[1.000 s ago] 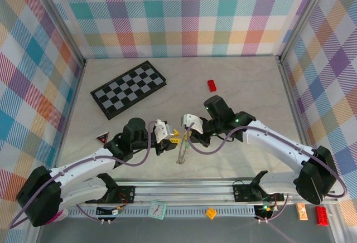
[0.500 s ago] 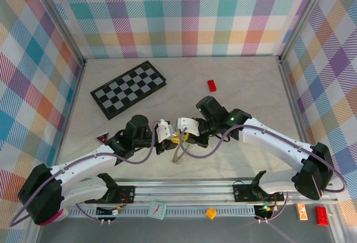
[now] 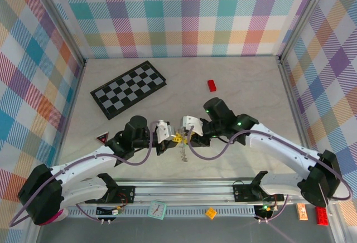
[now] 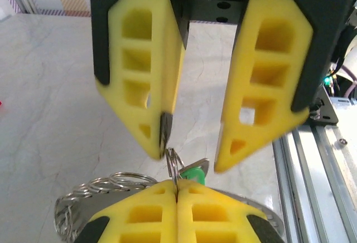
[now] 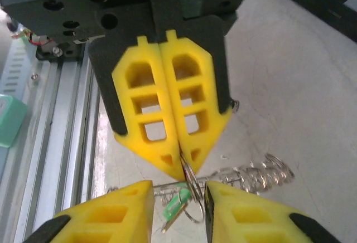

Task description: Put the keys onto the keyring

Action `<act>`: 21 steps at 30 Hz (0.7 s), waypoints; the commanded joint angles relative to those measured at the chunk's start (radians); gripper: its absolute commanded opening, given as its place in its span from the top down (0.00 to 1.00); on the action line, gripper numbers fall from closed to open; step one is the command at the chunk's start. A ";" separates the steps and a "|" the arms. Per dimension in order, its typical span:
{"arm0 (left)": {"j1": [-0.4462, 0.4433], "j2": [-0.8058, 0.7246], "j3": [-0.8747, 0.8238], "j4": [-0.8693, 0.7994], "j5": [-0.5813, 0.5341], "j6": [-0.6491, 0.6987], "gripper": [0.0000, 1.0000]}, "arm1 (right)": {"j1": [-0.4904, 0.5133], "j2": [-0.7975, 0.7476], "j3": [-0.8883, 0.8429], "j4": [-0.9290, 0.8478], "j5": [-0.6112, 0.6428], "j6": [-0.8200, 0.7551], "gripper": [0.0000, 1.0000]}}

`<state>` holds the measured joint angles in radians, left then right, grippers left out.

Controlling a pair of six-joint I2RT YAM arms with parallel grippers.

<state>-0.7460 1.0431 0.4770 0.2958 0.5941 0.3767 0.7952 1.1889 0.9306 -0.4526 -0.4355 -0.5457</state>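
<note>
Clamping a thin wire loop (image 4: 173,168) bearing the green key (image 4: 193,173), left pincer (image 4: 176,193) faces parted right pincer (image 5: 178,190).

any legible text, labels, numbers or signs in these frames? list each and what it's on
None legible.
Red triangular sign on the table by the left arm: marking too small to read.
Teal square object with a white face, on the front rail: too small to read.
Orange tag at the front right: blurred; print, if any, unreadable.
</note>
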 commanded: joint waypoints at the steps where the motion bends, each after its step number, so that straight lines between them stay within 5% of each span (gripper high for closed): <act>1: -0.006 -0.008 -0.044 0.189 0.056 -0.078 1.00 | -0.041 -0.049 -0.077 0.162 -0.150 0.108 0.66; 11: -0.006 0.036 -0.122 0.407 0.063 -0.172 1.00 | -0.060 -0.024 -0.146 0.278 -0.170 0.171 0.68; 21: -0.006 0.029 -0.144 0.443 0.056 -0.183 1.00 | -0.062 -0.005 -0.131 0.267 -0.230 0.157 0.98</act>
<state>-0.7456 1.0836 0.3431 0.6479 0.6201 0.1982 0.7361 1.1790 0.7864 -0.1974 -0.6041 -0.3786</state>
